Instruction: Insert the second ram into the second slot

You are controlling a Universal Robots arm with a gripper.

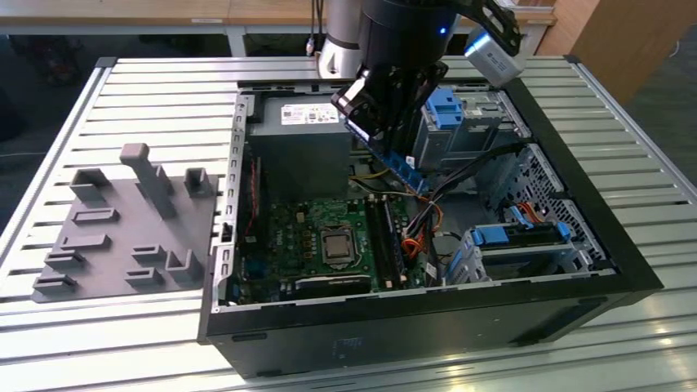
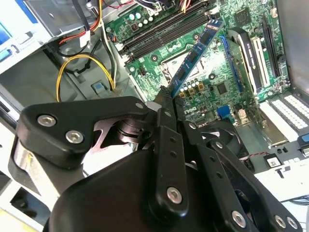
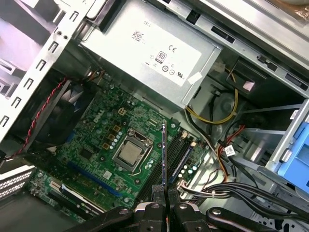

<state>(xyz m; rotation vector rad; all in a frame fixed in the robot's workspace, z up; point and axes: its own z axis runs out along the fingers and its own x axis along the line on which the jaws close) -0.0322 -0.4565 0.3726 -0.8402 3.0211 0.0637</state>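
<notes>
Above the motherboard [image 3: 96, 130], we see the gripper [image 3: 165, 207] closed on the middle of the second ram [image 3: 164, 154]; its long axis lies at a slant above the memory slots [image 3: 179, 151], not touching.

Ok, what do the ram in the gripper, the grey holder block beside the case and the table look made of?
By look, the second ram is blue-green circuit board, slightly glossy, with a row of dark chips; the grey holder block is matte, uniform grey, probably moulded or printed plastic; the table has ribbed silvery slats with a dull sheen, likely aluminium.
</notes>
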